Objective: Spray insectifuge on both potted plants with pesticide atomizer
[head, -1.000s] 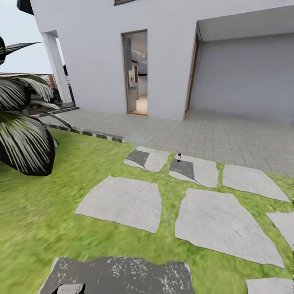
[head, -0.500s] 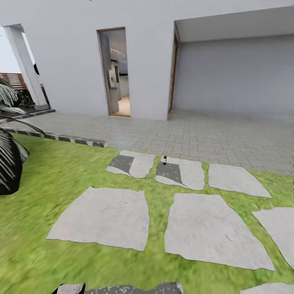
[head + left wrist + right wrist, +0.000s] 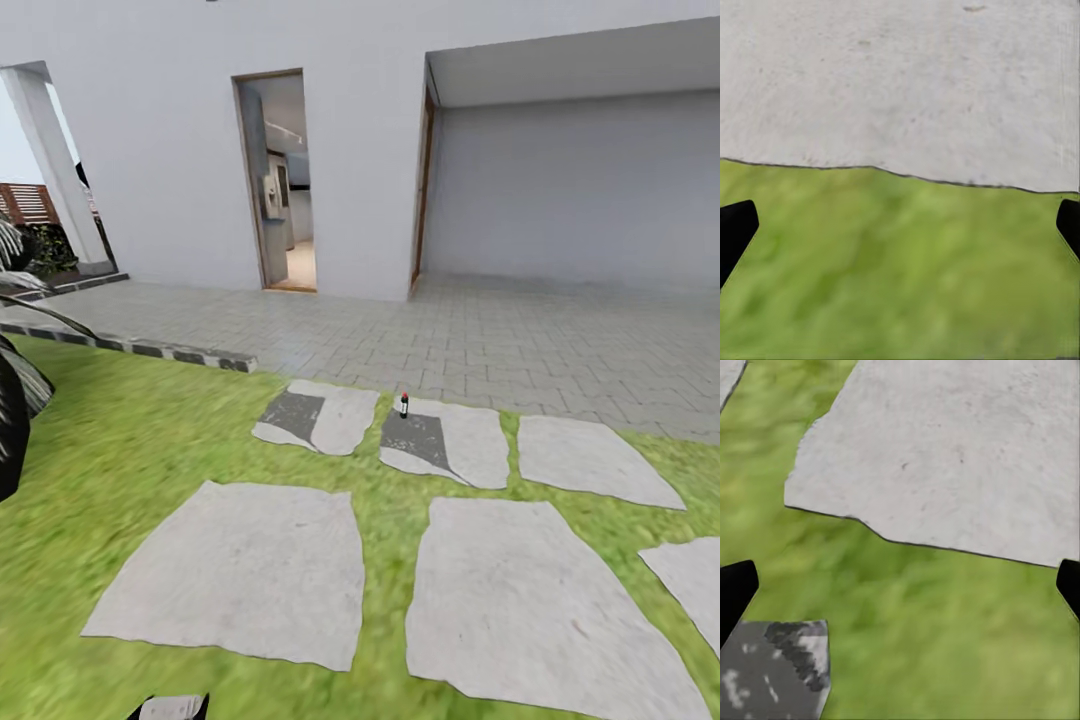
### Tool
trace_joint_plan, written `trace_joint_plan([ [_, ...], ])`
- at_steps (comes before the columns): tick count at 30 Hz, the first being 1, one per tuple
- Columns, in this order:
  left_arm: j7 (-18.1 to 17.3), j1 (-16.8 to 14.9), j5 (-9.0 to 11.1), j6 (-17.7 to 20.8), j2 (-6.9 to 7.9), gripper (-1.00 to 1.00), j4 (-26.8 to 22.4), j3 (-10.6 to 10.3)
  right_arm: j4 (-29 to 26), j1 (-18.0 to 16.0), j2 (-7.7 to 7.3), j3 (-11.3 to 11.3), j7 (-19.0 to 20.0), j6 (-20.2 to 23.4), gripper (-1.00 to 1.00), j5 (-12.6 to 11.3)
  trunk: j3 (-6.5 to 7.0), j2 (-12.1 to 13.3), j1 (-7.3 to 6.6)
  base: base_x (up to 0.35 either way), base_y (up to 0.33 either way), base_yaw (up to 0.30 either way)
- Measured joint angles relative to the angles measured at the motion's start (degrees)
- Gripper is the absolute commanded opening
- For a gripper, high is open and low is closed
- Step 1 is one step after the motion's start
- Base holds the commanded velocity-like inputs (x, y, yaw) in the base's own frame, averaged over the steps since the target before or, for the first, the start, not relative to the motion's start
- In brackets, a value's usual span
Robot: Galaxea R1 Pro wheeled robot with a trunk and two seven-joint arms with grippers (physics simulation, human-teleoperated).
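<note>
Hanging over the ground, the left gripper (image 3: 900, 225) has its dark fingertips (image 3: 735, 229) at opposite edges of the wrist view, spread wide with nothing between them; grass and the edge of a grey stepping stone (image 3: 900, 82) lie below. The right gripper (image 3: 900, 589) is spread just as wide and empty, above lawn (image 3: 945, 630), a pale slab (image 3: 960, 457) and a corner of a darker speckled one (image 3: 772, 671). In the head view, the garden's green lawn (image 3: 130, 440) carries flat grey stepping stones (image 3: 240, 570). The pesticide atomizer (image 3: 404, 404) stands upright at the far edge of one stone (image 3: 445, 440), near the grey brick paving (image 3: 500, 345). Beyond rise a white house wall (image 3: 160, 140), an open doorway (image 3: 280, 180) and a recessed bay (image 3: 570, 180). Striped dark leaves (image 3: 15, 390) and a brown fence (image 3: 25, 203) sit at the left.
</note>
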Motion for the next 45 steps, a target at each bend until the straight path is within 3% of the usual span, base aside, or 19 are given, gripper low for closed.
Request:
trace_joint_plan([
  [45, 0.0, 0.0, 0.0, 0.0, 0.0, 1.0, 0.0, 0.0, 0.0, 0.0, 0.18, -0.1, 0.0, 0.0, 1.0, -0.1, 0.0, 0.0, 0.0, 0.339, 0.0, 0.0],
])
